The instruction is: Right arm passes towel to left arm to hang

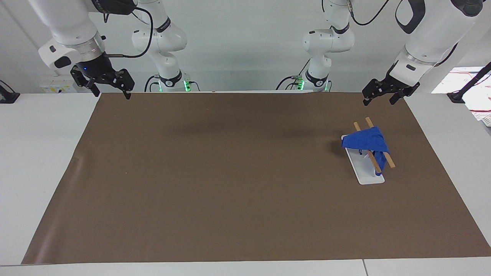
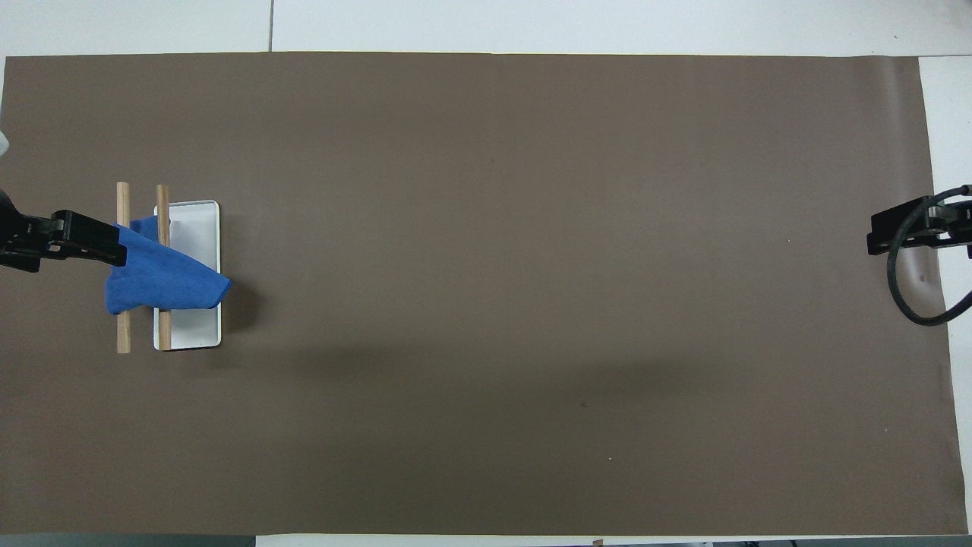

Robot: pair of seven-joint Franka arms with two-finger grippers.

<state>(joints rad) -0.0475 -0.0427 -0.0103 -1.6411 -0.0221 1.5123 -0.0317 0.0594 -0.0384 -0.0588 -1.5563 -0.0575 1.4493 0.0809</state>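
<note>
The blue towel (image 1: 364,141) hangs draped over two wooden rods (image 1: 388,161) of a small rack with a white base (image 1: 371,178), toward the left arm's end of the brown mat. It also shows in the overhead view (image 2: 163,277), lying across the rods (image 2: 122,205). My left gripper (image 1: 379,100) is open and empty, raised well clear of the towel. In the overhead view the left gripper (image 2: 106,241) covers the towel's edge. My right gripper (image 1: 111,92), with a blue light, is open and empty, held up over the mat's edge at the right arm's end; it also shows in the overhead view (image 2: 881,232).
The brown mat (image 1: 230,172) covers most of the white table (image 1: 38,153). A black cable loop (image 2: 915,304) hangs by the right gripper. Two more white arms (image 1: 165,42) stand at the table's edge by the robots.
</note>
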